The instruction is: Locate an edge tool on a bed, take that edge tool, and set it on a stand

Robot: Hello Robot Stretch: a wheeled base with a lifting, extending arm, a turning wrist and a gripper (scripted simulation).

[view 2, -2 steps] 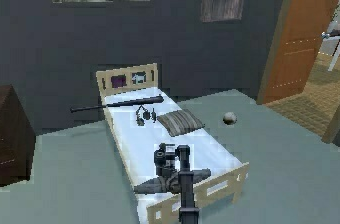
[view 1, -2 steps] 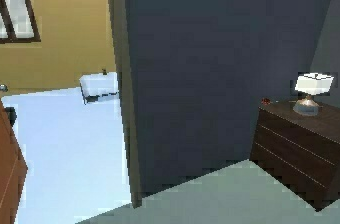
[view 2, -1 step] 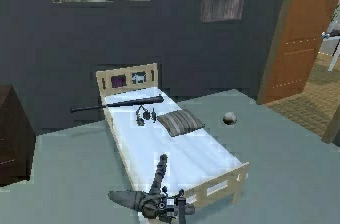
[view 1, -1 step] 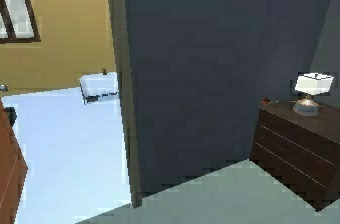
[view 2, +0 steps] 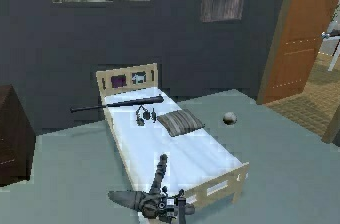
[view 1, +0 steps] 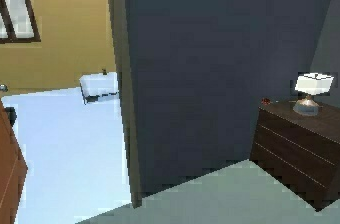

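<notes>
Light wooden bed with white sheet out on the grey floor. Dark brown wooden dresser against the dark wall. Long dark rod lies across the bed's headboard end. My gripper is at the bed's foot end, can't tell if it's grasping anything. Grey pillow on the sheet. White-shaded lamp on the dresser. Small dark items on the bed just beside the pillow, maybe the edge tool, too small to tell

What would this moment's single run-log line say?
bed: long dark object across head end | end effector: by bed foot, load unclear | dresser: lamp on top
</notes>
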